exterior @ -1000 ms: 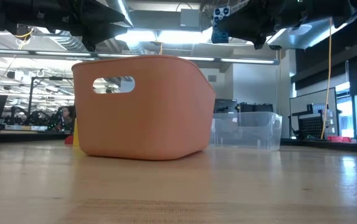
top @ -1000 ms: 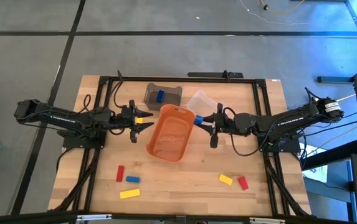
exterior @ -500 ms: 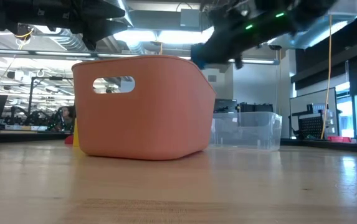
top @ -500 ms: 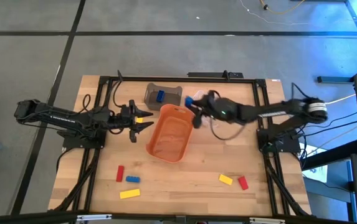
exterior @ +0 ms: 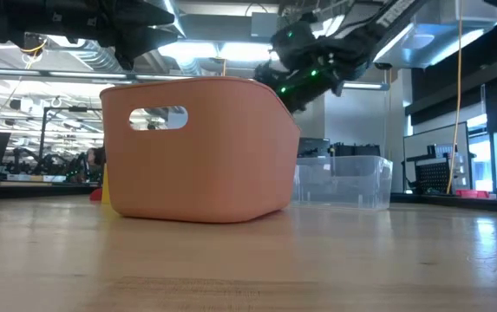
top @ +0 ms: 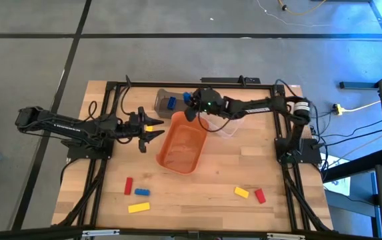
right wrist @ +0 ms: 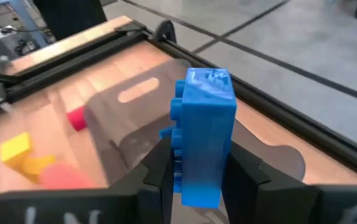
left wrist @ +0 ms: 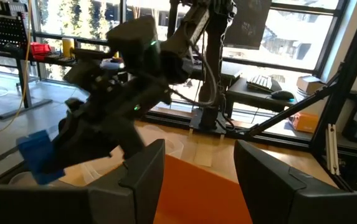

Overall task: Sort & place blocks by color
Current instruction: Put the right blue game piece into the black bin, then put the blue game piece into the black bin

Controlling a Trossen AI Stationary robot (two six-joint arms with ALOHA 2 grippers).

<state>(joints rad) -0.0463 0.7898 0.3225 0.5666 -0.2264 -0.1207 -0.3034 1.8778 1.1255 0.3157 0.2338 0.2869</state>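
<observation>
While no readable writing is showing anywhere, the right pincer is clamping a blue block between its fingers, hanging between the orange tub and the grey bin. In the right wrist view the block is studded and plastic-looking, with its long axis standing upright between the pads. The left pincer is hovering just beside the tub's left rim, holding nothing. Another blue block is lying in the grey bin. Near the surface's front edge, left of the tub, a red block, a blue one and a yellow bar are lying close together; to the tub's right, a yellow block and a red one are sitting side by side.
</observation>
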